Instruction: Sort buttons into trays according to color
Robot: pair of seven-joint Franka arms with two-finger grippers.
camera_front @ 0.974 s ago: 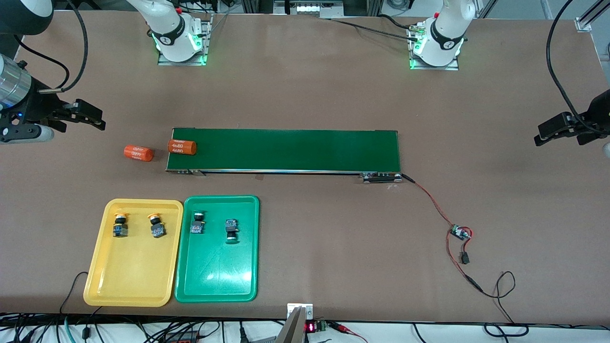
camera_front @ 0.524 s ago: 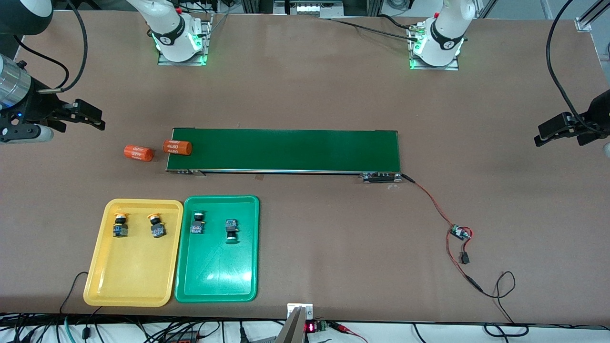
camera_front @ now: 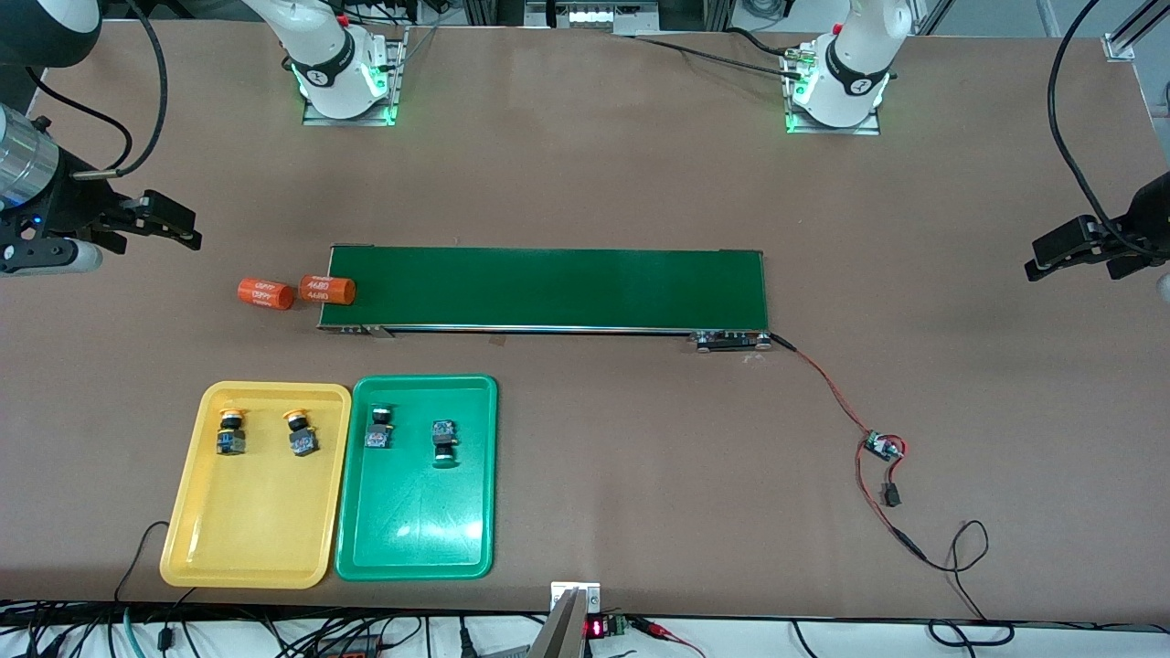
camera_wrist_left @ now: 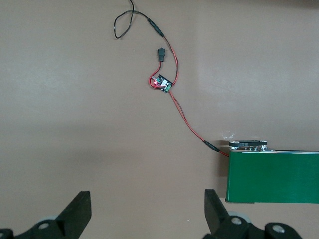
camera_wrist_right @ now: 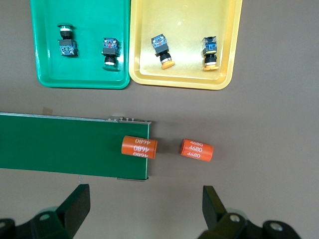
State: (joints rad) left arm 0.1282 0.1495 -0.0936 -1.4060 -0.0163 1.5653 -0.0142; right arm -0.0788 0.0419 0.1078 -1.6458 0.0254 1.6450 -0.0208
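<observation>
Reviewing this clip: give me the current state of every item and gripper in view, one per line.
Yellow-capped buttons: both in yellow tray.
Green-capped buttons: both in green tray.
Orange cylinder: overhanging conveyor belt end.
Second orange cylinder: on table.
Left gripper: open, empty.
Right gripper: open, empty.

Looking down from high across the table at both robot bases; taking in the whole conveyor belt [camera_front: 548,288] and both trays [camera_front: 187,512]. Riding the right wrist, aiming straight down over the belt's end toward the right arm, sharing an orange cylinder [camera_wrist_right: 139,147] and the trays. Riding the left wrist, looking down over the opposite belt end, sharing the red wire [camera_wrist_left: 187,122]
</observation>
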